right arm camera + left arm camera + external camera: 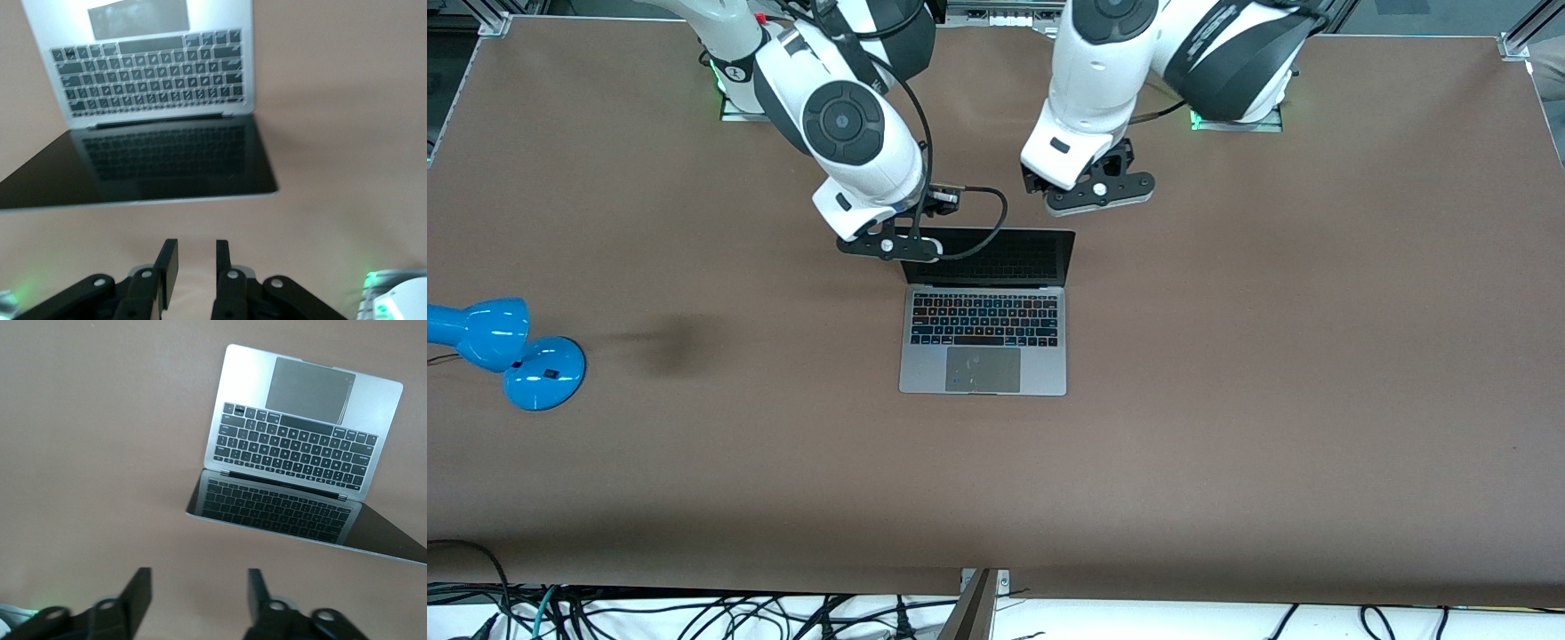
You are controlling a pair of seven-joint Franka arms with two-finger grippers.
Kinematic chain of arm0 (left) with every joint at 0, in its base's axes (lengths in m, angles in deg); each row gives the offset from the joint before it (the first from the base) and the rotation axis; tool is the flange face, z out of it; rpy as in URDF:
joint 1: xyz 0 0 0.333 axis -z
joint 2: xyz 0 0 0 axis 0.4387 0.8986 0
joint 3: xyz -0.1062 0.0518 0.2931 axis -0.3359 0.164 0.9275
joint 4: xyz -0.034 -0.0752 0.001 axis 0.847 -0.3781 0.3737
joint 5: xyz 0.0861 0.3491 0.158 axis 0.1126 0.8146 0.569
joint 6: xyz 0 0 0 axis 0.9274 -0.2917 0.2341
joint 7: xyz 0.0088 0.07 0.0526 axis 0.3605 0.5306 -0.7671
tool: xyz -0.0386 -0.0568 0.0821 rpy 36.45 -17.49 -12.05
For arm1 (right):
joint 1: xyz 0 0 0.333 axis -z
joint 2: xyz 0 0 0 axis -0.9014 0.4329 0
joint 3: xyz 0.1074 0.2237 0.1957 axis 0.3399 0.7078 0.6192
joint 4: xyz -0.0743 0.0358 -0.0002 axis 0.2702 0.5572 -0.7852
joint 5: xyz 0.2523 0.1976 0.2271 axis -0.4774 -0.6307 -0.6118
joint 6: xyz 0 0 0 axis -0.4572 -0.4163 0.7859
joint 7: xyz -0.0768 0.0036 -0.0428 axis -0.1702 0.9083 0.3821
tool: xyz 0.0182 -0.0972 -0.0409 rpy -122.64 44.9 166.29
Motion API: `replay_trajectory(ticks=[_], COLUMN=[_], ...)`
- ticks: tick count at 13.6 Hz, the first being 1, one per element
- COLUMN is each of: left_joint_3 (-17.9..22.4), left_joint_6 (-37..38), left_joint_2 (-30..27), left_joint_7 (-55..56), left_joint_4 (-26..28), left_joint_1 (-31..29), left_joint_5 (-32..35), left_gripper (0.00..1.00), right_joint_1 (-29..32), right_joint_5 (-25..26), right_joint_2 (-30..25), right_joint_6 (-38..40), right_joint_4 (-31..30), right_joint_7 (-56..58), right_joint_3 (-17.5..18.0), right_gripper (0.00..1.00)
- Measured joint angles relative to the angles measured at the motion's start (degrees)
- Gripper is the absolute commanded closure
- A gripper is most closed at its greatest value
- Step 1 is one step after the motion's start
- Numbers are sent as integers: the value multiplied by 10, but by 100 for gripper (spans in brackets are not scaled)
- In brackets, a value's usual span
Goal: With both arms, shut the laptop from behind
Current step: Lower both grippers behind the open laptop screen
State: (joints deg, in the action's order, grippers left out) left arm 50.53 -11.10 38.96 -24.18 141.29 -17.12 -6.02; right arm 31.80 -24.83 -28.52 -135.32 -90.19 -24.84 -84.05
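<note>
One open laptop (983, 342), one blue lamp (507, 354); two grippers above: left (198, 595) wide apart, right (191, 263) narrowly parted.

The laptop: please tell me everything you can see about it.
The laptop is slim, silver-grey, metal-looking, with a black keyboard and grey trackpad. It lies open at mid-table, its dark screen raised and reflecting the keys. The right gripper is above and behind the screen's top edge, not touching it. The left gripper hovers clear of it.

Open laptop (985, 331) on table (1227, 400); blue lamp (507, 351) at edge.
</note>
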Motion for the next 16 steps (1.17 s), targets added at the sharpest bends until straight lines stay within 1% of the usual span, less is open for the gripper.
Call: replay_trajectory(ticks=[1,2,3,5,7,10,12,16], left_joint_3=[-1,-2,-3,-5,-9,-10,-11,-11], left_joint_6=[-10,-19,-26,-41,-67,-118,-148,-181], left_joint_2=[3,5,6,7,7,8,11,34], left_joint_7=[2,3,6,24,37,38,38,37], left_joint_4=[8,14,19,30,49,92,121,140], left_joint_1=[1,1,1,1,2,3,3,2], left_joint_5=[0,0,0,0,0,2,21,41], left_gripper=[83,97,100,100,100,100,100,100], right_joint_1=[0,0,0,0,0,-1,-1,-1], right_joint_5=[-6,-8,-9,-11,-11,-11,-12,-12], right_joint_2=[3,6,10,21,35,53,60,72], right_joint_6=[0,0,0,1,1,0,0,0], right_joint_4=[0,0,0,-1,-2,-2,-2,-2], right_joint_7=[0,-1,-1,0,0,0,0,0], right_joint_3=[0,0,0,3,9,17,22,29], right_gripper=[86,87,87,91,91,91,91,91])
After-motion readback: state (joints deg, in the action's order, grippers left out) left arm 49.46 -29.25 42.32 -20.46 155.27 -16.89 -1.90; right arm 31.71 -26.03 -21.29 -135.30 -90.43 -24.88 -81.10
